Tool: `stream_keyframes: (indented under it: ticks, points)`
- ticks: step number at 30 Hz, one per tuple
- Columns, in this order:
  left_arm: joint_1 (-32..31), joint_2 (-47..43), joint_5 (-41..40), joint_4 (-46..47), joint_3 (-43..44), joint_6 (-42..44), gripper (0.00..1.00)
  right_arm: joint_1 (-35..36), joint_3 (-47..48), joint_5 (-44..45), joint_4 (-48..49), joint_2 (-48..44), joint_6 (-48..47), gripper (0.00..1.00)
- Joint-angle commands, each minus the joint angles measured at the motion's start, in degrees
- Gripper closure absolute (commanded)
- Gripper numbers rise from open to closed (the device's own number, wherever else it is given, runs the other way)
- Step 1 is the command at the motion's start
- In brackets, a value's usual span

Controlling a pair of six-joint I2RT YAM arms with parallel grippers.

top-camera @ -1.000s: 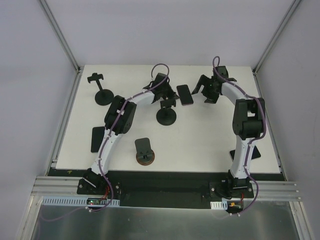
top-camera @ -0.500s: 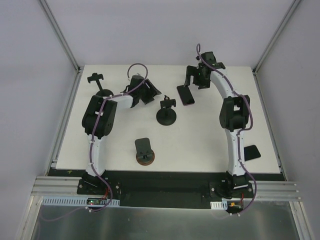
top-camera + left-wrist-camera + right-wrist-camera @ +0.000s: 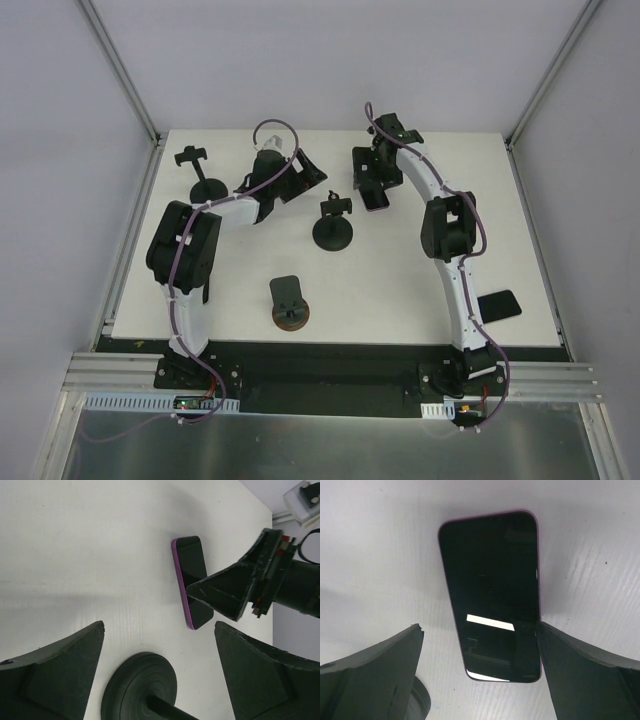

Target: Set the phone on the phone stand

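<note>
A black phone with a purple edge lies flat on the white table, also seen in the top view as the phone at the back centre. My right gripper hangs open just above its near end, one finger on either side; the right finger overlaps the phone's corner. The black phone stand with a round base stands left of the phone. My left gripper is open and holds nothing, its fingers astride the stand's base in the left wrist view.
A second clamp stand is at the back left. A brown-based stand sits near the front centre. Another dark phone lies at the right edge. The table's back edge is close behind both grippers.
My left gripper has opened while the left arm's elbow swung left. My right gripper has moved left and now sits over the phone, still open.
</note>
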Motion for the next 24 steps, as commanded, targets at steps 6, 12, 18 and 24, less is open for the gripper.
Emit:
stream_keyframes:
  ticks: [6,12,18,24]
  points:
    - [0.4,-7.0,-4.0,6.3,-4.8,2.6,0.02,2.5,4.7,10.2,-6.4,3.0,-2.4,0.04]
    - [0.6,-8.5,-4.8,8.2,-7.0,2.6,0.03,2.9,6.0,12.9,-7.7,4.7,-3.3,0.01]
    - [0.9,-9.2,-4.9,9.0,-8.0,2.6,0.04,3.0,6.3,13.8,-7.8,4.7,-3.5,0.08]
    - [1.2,-10.0,-5.8,8.9,-8.6,3.4,0.05,3.0,1.2,13.3,-8.6,0.1,-2.7,0.26]
